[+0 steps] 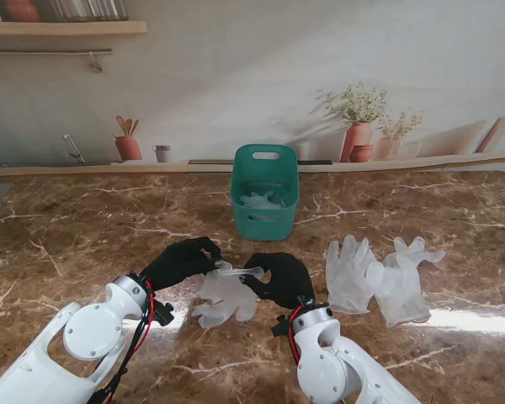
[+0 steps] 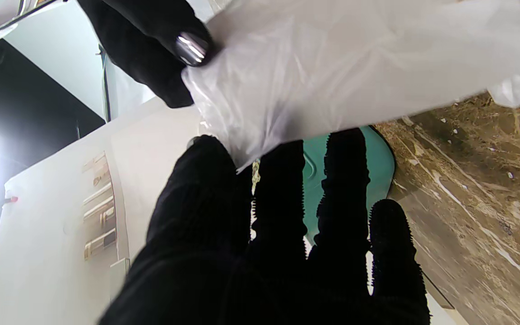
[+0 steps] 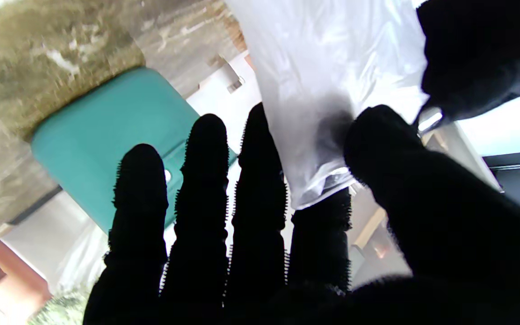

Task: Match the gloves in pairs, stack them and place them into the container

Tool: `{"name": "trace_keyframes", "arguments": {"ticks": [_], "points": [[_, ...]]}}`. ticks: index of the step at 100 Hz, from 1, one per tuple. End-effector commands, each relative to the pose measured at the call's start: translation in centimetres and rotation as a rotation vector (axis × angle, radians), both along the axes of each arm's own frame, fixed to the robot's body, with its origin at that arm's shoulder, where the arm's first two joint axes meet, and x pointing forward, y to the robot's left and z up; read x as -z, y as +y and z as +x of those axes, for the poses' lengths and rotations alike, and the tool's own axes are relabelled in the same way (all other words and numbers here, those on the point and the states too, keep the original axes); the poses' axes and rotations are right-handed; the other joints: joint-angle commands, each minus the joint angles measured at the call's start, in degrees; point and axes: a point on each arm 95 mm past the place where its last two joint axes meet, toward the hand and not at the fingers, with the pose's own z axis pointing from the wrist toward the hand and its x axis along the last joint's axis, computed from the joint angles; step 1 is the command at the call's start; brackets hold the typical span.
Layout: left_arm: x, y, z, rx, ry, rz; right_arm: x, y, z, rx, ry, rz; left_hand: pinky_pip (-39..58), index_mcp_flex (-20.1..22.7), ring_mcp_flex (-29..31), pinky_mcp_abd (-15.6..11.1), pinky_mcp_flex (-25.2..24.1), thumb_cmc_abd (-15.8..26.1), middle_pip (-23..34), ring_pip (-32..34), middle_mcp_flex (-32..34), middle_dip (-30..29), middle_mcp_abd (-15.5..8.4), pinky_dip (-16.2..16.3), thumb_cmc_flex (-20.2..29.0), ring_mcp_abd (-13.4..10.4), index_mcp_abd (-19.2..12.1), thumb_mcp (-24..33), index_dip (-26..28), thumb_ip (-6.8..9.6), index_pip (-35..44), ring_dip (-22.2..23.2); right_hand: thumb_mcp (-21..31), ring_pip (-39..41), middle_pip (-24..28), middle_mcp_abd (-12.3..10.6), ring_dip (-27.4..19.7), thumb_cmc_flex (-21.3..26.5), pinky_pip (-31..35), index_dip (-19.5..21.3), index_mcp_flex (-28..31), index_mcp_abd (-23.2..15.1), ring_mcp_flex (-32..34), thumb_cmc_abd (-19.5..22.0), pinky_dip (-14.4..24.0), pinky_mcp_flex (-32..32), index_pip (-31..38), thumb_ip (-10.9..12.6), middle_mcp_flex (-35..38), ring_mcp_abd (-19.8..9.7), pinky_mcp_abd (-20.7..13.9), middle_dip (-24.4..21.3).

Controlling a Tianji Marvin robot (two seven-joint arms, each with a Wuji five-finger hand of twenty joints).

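From the stand I see my left hand (image 1: 181,261) and right hand (image 1: 279,279) each pinching one end of a translucent glove's cuff (image 1: 238,271), its fingers trailing on the marble table (image 1: 84,227) nearer to me, presumably so it hangs flat for stacking; two more gloves (image 1: 374,276) lie to the right, and the green container (image 1: 265,192), already holding gloves, stands farther from me. The left wrist view shows my thumb (image 2: 206,158) clamped on the film (image 2: 332,67). The right wrist view shows the same pinch on the glove edge (image 3: 332,90), the basket (image 3: 106,131) beyond.
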Motion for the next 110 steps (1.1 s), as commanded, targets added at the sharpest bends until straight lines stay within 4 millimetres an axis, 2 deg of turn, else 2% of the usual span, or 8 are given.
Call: {"name": "trace_keyframes", "arguments": {"ticks": [1,8,10,14,45,77,93,110], "points": [[0.4,-0.2,-0.6,0.001,0.020,-0.039,-0.5,-0.8,-0.5,-0.018,-0.019,-0.025,-2.73,-3.28,-1.88,0.41,-1.87,0.47,-2.81,-2.94,-2.54,-1.28,0.66,-0.97,-0.72,-0.19,-2.79,-1.14,-1.61,2.05,-0.12,-2.17,2.10,1.73,1.47,-0.61,1.28,0.69,2.78,3.50,1.65,-0.32,2.18,1.10,0.62,0.96,1.73,-1.19,1.94,-1.36,-0.43,2.23],[0.4,-0.1,-0.8,0.017,0.038,-0.083,-1.2,-1.2,-0.7,-0.027,-0.038,-0.037,-4.99,-4.67,-4.59,1.08,-3.42,-1.30,-5.28,-5.43,-6.67,-2.16,1.44,-2.24,-7.33,-0.19,-1.34,-0.06,-5.09,3.29,-5.26,-4.11,2.75,3.37,2.79,-0.10,2.13,0.66,3.61,5.37,2.01,0.35,3.09,0.61,0.45,1.72,1.97,-0.75,2.84,-1.19,-0.25,3.58],[0.4,-0.1,-0.9,0.028,0.045,-0.096,-1.4,-1.3,-0.8,-0.029,-0.042,-0.039,-8.49,-4.32,-6.12,1.10,-3.78,-5.83,-6.39,-6.87,-8.90,-2.52,1.63,-3.29,-22.40,-0.54,0.40,20.67,-7.20,-0.03,-10.80,-5.29,2.95,3.84,3.08,0.03,2.40,0.59,3.84,5.91,2.07,0.39,3.28,0.51,0.36,1.87,1.92,-0.65,3.00,-1.14,-0.23,3.93],[0.4,0.0,-1.1,0.052,0.055,-0.118,-1.8,-1.5,-0.9,-0.033,-0.051,-0.042,-12.29,-3.31,-7.78,1.42,-4.08,-8.18,-7.35,-8.66,-11.37,-2.87,1.01,-4.25,-29.06,-1.10,2.53,27.41,-13.16,0.65,-18.47,-6.32,3.14,4.16,3.29,0.21,2.57,0.69,3.97,6.36,2.27,0.59,3.47,0.34,0.29,1.97,2.04,-0.54,3.24,-1.04,-0.17,4.17],[-0.4,-0.2,-1.9,0.200,-0.051,-0.025,-3.6,-2.3,-2.0,-0.069,-0.081,-0.053,-29.59,-3.71,-16.73,0.65,-4.96,-28.12,-7.17,-16.88,-21.80,-0.43,-3.93,-1.81,-30.89,-4.67,2.77,42.24,-37.21,-1.39,-43.95,-9.97,3.98,4.75,3.22,0.54,2.98,0.62,4.85,7.59,2.78,1.01,3.87,-0.39,0.01,2.40,1.78,-0.11,3.78,-0.87,0.15,4.70],[-0.9,-1.3,-2.7,0.209,-0.119,-0.021,-4.8,-2.6,-3.1,-0.131,-0.118,-0.073,-32.16,6.64,-15.75,-0.22,-4.79,-24.52,0.45,-11.13,-19.40,23.13,-4.52,-0.45,-19.06,-2.56,-10.17,31.49,-9.57,-4.19,-5.21,0.09,4.47,4.54,2.88,0.48,2.95,0.26,4.90,7.53,3.13,0.88,4.21,-1.26,-0.34,2.35,1.38,-0.06,4.23,-0.92,0.20,4.82],[-1.4,-1.8,-3.7,0.209,-0.168,-0.059,-5.5,-3.2,-4.1,-0.177,-0.121,-0.103,-23.01,10.87,-10.73,1.04,-3.74,-24.10,-8.52,-11.92,-13.82,2.75,-2.42,2.48,-17.38,-3.51,-11.54,31.10,-8.71,-3.93,0.72,-3.99,4.76,4.28,2.56,0.70,2.87,0.20,4.51,7.20,3.39,1.00,4.54,-1.71,-0.71,2.58,1.34,0.04,4.64,-0.66,0.71,4.69],[-2.2,-2.1,-5.3,0.260,-0.200,-0.096,-6.5,-3.9,-5.7,-0.217,-0.111,-0.129,-10.17,13.84,-0.19,2.96,-1.52,-24.53,-9.93,-6.72,0.00,4.44,-0.38,1.40,-17.86,-2.36,-9.14,32.70,-12.11,-4.53,-0.03,-2.19,4.28,5.20,2.42,1.31,3.26,0.15,6.27,6.38,3.46,1.78,6.98,-1.34,-0.33,4.98,1.35,0.38,6.33,0.26,1.38,4.33]]}}
